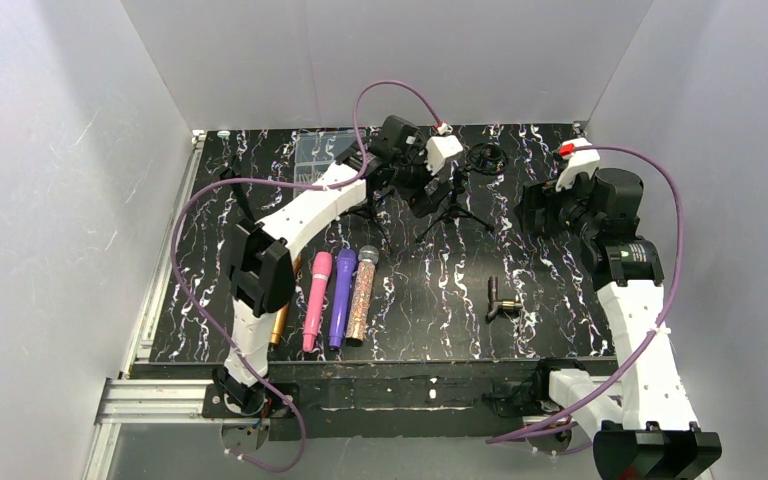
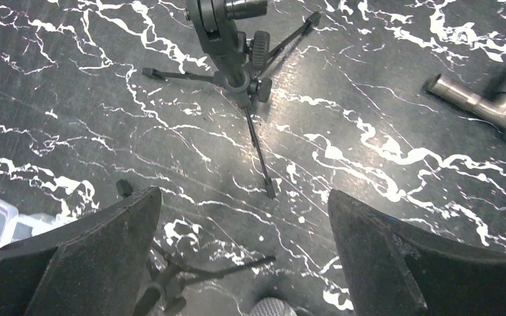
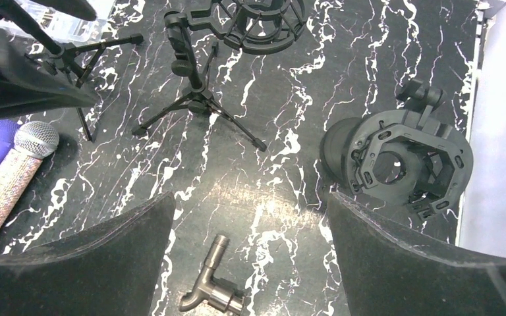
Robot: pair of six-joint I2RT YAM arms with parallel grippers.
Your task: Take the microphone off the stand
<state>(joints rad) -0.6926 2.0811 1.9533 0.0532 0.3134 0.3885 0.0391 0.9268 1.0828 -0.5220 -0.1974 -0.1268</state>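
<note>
A small black tripod stand stands at the back centre; the right wrist view shows no microphone on it. My left gripper hovers open and empty just right of this stand. In the left wrist view the stand's legs lie below the left finger, and a grey mesh microphone head shows at the bottom edge; I cannot tell whose it is. My right gripper is open and empty at the right, shown in its own view above a metal fitting.
A second tripod holds a shock mount. Another shock mount lies at the right. Pink, purple and glitter microphones lie front left, beside a gold one. A clear box sits at the back.
</note>
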